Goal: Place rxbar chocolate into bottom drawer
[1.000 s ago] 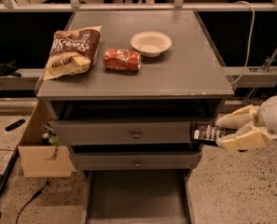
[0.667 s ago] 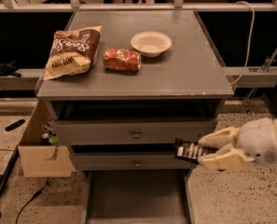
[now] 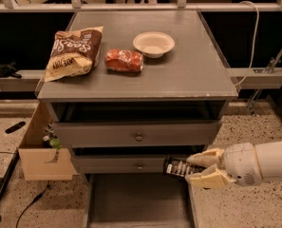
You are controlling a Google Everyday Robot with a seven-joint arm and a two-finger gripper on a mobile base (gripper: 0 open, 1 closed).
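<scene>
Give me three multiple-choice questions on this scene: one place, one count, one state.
1. Where is the rxbar chocolate? A in the top drawer; B in the gripper, in front of the middle drawer; C on the ground.
2. How many things lie on the cabinet top? A two; B three; C five.
3. The bottom drawer is: A pulled open; B shut; C removed.
Answers: B, the gripper clamps it; B, chip bag, red can, bowl; A, its floor shows.

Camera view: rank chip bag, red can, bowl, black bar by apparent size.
Chip bag
Bowl, red can: about alike
Black bar, nearer the camera, held by the gripper, jaws shut, lower right
</scene>
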